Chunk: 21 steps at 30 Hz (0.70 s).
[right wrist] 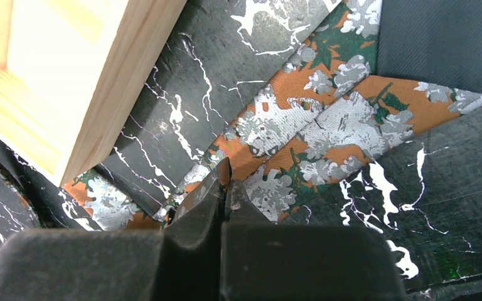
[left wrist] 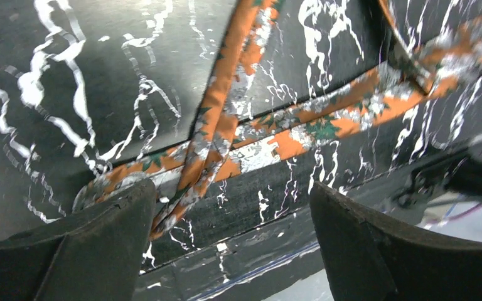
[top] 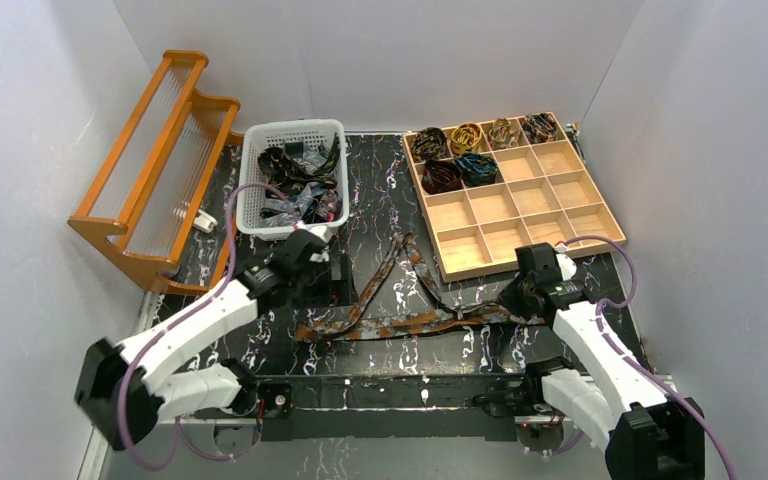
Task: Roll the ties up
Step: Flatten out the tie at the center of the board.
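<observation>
Spreading under everything is a black surface (top: pixel 380 195) veined with white marbling. At its far left corner an orange wooden rack (top: pixel 155 170) leans against the wall. A wooden tray (top: pixel 572 190) divided into square compartments sits at the far right. Between the two stands a white basket (top: pixel 295 127) with slotted walls, heaped with loose ties (top: pixel 300 180) in dark patterns.

One rust-orange tie (top: pixel 400 322) with grey mottling and touches of green lies flat on the surface near the arms. Its wide strip runs left to right along the near edge. The narrow part climbs to a peak toward the middle of the surface and comes back down, making a rough triangle.

The left pincer (left wrist: pixel 229 194) hangs over the tie's left end, where the narrow strip crosses the wide one, and its jaws stand wide apart on either side of the fabric. The right pincer (right wrist: pixel 224 179) is at the tie's right end, just beside the near corner of the tray. Its jaws are pressed together with the tips against the cloth, and I cannot tell whether any fabric is caught between them.

Six rolled ties (top: pixel 465 136) fill compartments at the tray's far left: four in the back row and two in the next row.
</observation>
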Available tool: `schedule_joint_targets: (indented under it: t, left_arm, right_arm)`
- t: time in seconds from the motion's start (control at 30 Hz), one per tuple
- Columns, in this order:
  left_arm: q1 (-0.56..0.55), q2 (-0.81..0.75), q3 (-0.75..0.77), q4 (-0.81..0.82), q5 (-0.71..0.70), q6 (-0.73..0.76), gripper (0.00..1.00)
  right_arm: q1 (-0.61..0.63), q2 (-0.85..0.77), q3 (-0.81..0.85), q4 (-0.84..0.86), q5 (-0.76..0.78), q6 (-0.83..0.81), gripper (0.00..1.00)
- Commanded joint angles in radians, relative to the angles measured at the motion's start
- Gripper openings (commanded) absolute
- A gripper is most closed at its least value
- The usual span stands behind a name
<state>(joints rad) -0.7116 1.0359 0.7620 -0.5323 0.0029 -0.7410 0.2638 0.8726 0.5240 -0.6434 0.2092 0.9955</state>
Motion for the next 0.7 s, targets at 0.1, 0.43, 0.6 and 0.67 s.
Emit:
schedule_joint_targets:
  t: [0.1, 0.43, 0.6, 0.67]
  left_arm:
    - [-0.017, 0.234, 0.121, -0.016, 0.265, 0.372, 0.83]
    - [-0.102, 0.457, 0.214, 0.13, 0.04, 0.38, 0.68]
    - [-0.121, 0.544, 0.231, 0.121, -0.079, 0.435, 0.62]
    - [-0.121, 0.566, 0.227, 0.122, -0.076, 0.457, 0.63]
  right_arm:
    - [-0.002, 0.021, 0.037, 0.042, 0.011, -0.051, 0.01]
    - [-0.003, 0.045, 0.025, 0.065, -0.022, -0.06, 0.01]
    - [-0.005, 0.049, 0.02, 0.069, -0.021, -0.061, 0.01]
    - [-0.003, 0.052, 0.022, 0.07, -0.017, -0.065, 0.01]
